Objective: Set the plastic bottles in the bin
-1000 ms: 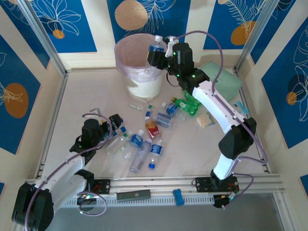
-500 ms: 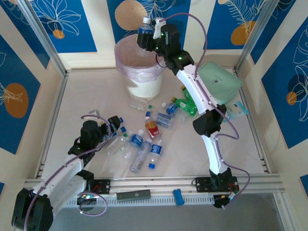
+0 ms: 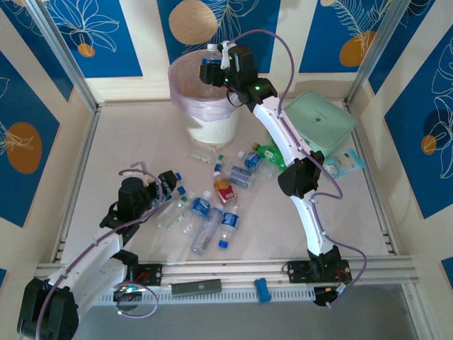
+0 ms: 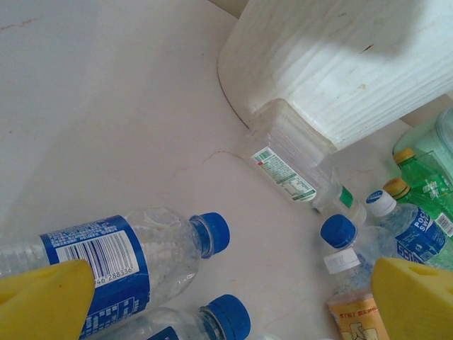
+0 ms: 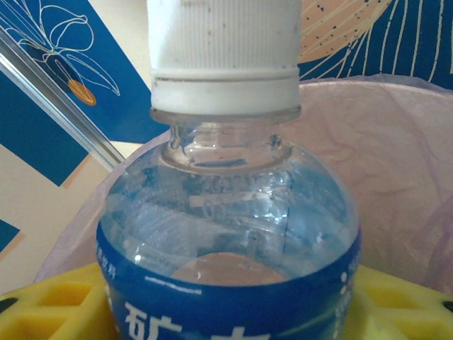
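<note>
My right gripper (image 3: 221,65) is shut on a clear plastic bottle (image 3: 210,64) with a blue label and white cap, held upright above the bin's (image 3: 207,129) pink-lined mouth. In the right wrist view that bottle (image 5: 226,212) sits between the yellow pads (image 5: 49,304), with the pink liner (image 5: 396,163) behind it. Several more bottles (image 3: 211,216) lie in mid-table, among them a red-labelled one (image 3: 225,190) and green ones (image 3: 272,152). My left gripper (image 3: 172,185) stands open low over the left bottles. A blue-labelled bottle (image 4: 120,255) lies by its left fingertip (image 4: 42,301).
A mint green box stands at the back right, with small packets (image 3: 343,163) in front of it. In the left wrist view, a clear green-labelled bottle (image 4: 290,166) lies against the bin's base (image 4: 340,64). Metal frame posts and the walls enclose the table.
The right arm has stretched to the left, carrying the bottle from the bin's right rim to above its opening. The left arm has stayed still.
</note>
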